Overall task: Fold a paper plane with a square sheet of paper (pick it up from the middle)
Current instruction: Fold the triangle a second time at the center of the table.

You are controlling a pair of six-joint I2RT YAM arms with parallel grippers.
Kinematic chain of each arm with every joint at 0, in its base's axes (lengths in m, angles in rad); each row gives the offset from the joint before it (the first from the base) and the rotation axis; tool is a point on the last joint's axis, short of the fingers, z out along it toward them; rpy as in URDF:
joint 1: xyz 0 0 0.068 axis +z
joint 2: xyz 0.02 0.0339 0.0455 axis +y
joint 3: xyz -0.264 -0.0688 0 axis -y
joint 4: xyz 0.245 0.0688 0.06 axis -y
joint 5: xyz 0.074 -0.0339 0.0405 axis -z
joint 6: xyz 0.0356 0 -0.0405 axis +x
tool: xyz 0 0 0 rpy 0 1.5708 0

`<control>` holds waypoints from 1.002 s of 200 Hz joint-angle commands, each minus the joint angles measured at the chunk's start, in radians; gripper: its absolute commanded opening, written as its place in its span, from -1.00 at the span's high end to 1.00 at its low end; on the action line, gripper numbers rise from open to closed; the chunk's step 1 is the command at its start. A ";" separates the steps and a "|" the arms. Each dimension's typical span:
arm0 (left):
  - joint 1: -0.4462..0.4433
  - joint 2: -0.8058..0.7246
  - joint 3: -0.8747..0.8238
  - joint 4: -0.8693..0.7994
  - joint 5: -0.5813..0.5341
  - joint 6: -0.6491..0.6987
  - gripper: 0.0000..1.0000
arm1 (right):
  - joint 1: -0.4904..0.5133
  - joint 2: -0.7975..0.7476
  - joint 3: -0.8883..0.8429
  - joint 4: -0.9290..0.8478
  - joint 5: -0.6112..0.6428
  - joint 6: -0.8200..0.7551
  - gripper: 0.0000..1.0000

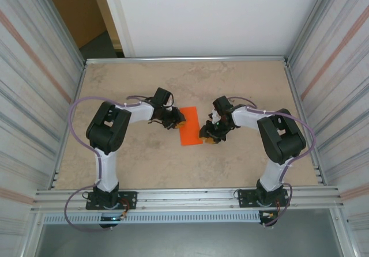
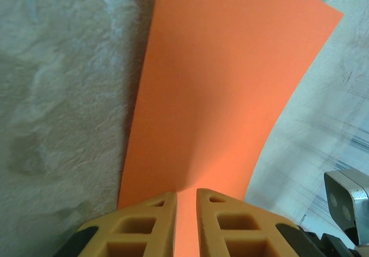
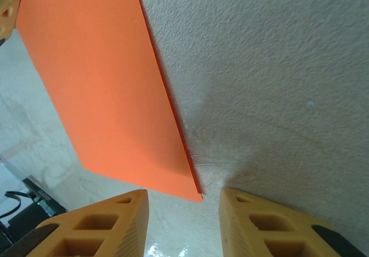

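Folding is underway: we are holding our left gripper (image 2: 185,198) slightly open at the paper. Our right gripper (image 3: 183,198) is gaping at 1 corner, needing a square pinch next.

Black joint housings, white link tubes on left arm (image 1: 108,131) and right arm (image 1: 281,137); lilac cable loops (image 1: 72,116) off each. Black base plates (image 1: 109,200) at frame bottom. Fingers on left gripper (image 2: 185,195) and right gripper (image 3: 183,192): mustard-orange moulded blocks, rectangular pockets.

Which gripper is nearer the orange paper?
Left. The left gripper is slightly open at the orange paper; the right gripper is open, with the paper's corner just ahead of it.
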 commanded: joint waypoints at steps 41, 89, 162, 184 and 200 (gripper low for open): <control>0.005 0.060 -0.009 -0.091 -0.034 -0.021 0.67 | 0.014 0.035 0.031 0.001 -0.045 -0.004 0.37; 0.005 0.060 -0.008 -0.090 -0.032 -0.020 0.66 | 0.012 0.026 0.022 0.030 -0.081 -0.005 0.41; 0.005 0.063 -0.003 -0.083 -0.022 -0.016 0.67 | -0.021 0.003 -0.029 0.157 -0.172 0.009 0.33; 0.005 0.062 -0.003 -0.082 -0.021 -0.016 0.66 | -0.037 0.017 -0.028 0.205 -0.193 0.005 0.26; 0.005 0.060 -0.005 -0.082 -0.021 -0.016 0.67 | -0.048 0.023 -0.026 0.228 -0.198 0.002 0.24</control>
